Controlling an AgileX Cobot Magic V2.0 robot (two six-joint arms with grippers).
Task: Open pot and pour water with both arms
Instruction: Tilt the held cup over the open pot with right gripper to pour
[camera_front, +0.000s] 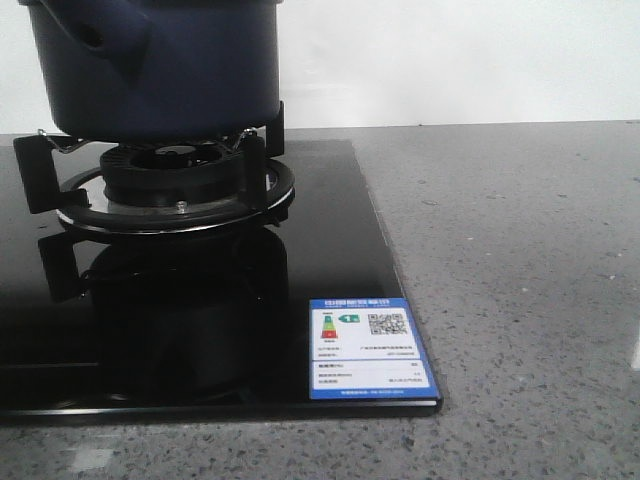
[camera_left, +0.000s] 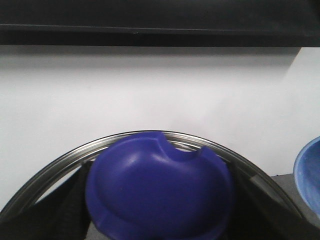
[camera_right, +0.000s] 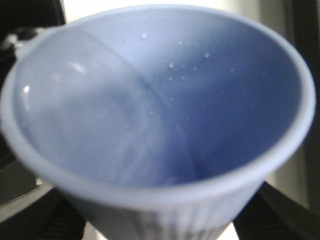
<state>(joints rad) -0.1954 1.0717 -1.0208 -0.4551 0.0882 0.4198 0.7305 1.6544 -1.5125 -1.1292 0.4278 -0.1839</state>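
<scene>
Pot (camera_front: 160, 65) top cut off; both pincers hidden – L behind lid knob (camera_left: 160, 190), R behind cup (camera_right: 155, 115), grip state unclear.

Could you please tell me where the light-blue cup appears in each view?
Front: not in view.
Left wrist: cup at the picture's right edge, low, cut off.
Right wrist: cup fills the picture.
Shared landmark: white wall, in front and left wrist views.

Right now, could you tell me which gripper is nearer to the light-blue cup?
Right. The right gripper is around the light-blue cup, holding it, while the left gripper is at the blue lid knob, the cup only at its view's edge.
</scene>
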